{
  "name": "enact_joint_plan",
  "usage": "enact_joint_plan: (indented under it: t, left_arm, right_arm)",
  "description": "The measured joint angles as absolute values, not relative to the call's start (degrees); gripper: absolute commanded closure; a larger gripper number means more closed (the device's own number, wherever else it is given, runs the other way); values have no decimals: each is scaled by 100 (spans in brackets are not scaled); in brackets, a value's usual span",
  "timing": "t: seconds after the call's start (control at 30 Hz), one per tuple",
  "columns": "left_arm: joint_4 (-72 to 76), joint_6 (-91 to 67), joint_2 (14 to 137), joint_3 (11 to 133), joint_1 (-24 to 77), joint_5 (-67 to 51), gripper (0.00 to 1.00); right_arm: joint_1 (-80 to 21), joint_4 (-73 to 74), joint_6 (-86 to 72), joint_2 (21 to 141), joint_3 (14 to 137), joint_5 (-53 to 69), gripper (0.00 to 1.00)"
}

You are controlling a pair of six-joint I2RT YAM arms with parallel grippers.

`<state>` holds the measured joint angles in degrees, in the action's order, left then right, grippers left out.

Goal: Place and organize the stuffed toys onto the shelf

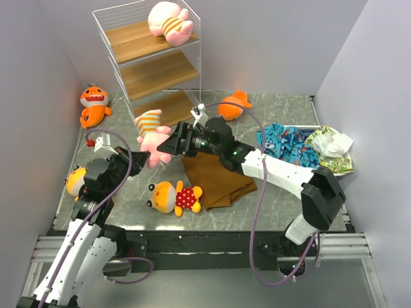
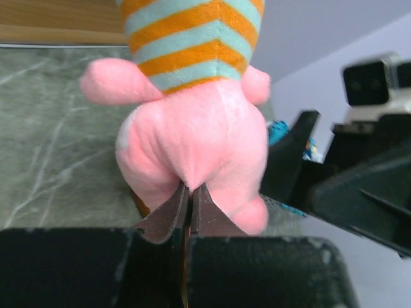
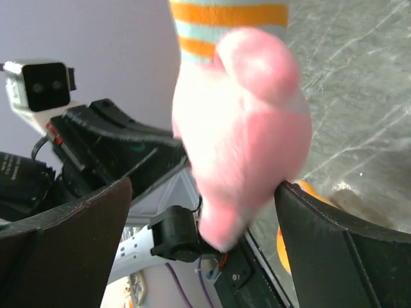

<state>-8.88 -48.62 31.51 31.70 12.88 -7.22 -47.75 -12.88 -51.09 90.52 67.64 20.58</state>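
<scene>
A pink stuffed toy (image 1: 151, 133) with a striped body hangs above the table in front of the shelf (image 1: 154, 70). My left gripper (image 2: 189, 190) is shut on a fold of its pink plush at the bottom (image 2: 192, 138). My right gripper (image 1: 166, 143) stands open, one finger on either side of the same toy (image 3: 241, 122) without pinching it. A second pink toy (image 1: 168, 22) lies on the shelf's top board. Two orange sharks (image 1: 94, 104) (image 1: 232, 106) lie near the shelf. One yellow polka-dot toy (image 1: 173, 196) lies at the front, another (image 1: 75, 181) sits beside my left arm.
A folded brown cloth (image 1: 215, 176) lies under my right arm. A pile of colourful patterned fabric (image 1: 292, 144) and a white crumpled piece (image 1: 331, 142) sit on a tray at the right. Grey walls close in the table on three sides.
</scene>
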Motion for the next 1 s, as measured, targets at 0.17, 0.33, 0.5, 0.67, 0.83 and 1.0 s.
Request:
enact_joint_plan:
  t: [0.17, 0.33, 0.5, 0.67, 0.83, 1.0]
  left_arm:
    - [-604, -4777, 2958, 3050, 1275, -1282, 99]
    - [-521, -4626, 3002, 3063, 1275, -1662, 29]
    - [-790, -4466, 3227, 3542, 1262, -2029, 10]
    - [-1343, -4185, 3376, 4587, 1269, -2158, 11]
    - [-2071, -3675, 3719, 6047, 1271, -2117, 12]
    - [-2812, -3140, 4303, 7443, 1271, -2255, 15]
  right_arm:
    - [-4823, -1431, -4982, 9295, 6847, 2064, 36]
    - [-4807, -1479, -4515, 9376, 6847, 2102, 97]
    - [-4718, -1544, -3330, 9120, 6755, 1979, 100]
    - [-4635, -1564, -1291, 8418, 6469, 2049, 100]
    - [-4587, -2119, 923, 7585, 5481, 2438, 100]
    - [-4298, -2408, 2423, 7352, 4866, 3330, 100]
